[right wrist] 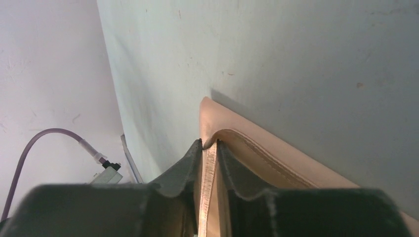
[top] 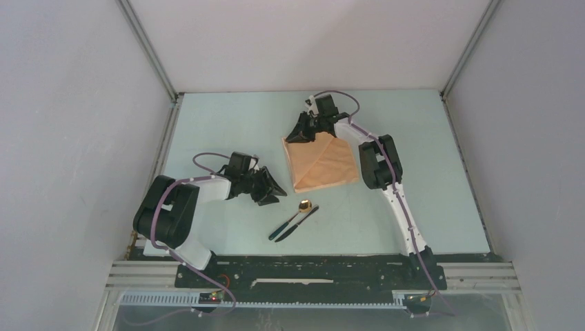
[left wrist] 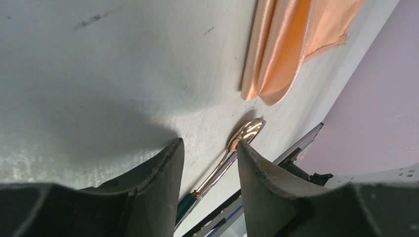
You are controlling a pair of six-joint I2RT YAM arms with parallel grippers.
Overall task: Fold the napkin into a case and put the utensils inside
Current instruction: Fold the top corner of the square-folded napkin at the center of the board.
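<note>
Napkin (top: 324, 165) soft, thin, likely limp; folded flat on surface (top: 227, 124). Grip hemmed edge. Right pincer (right wrist: 209, 144) narrow, pinching napkin's far-left corner. Left pincer (left wrist: 210, 144) half-wide, empty, near-left of napkin. Spoon (left wrist: 232, 147) just before napkin.

The left arm (top: 207, 187) and right arm (top: 407, 224) had white links and black joint housings. A purple cable (top: 345, 94) ran along each. The left claw (left wrist: 210, 143) and right claw (right wrist: 208, 143) had dark, wedge-shaped fingers (left wrist: 158, 187).

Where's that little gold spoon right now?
In the top view, the spoon lies on the table just off the near-left corner of the napkin, alongside the dark knife, right of the left fingers.
</note>
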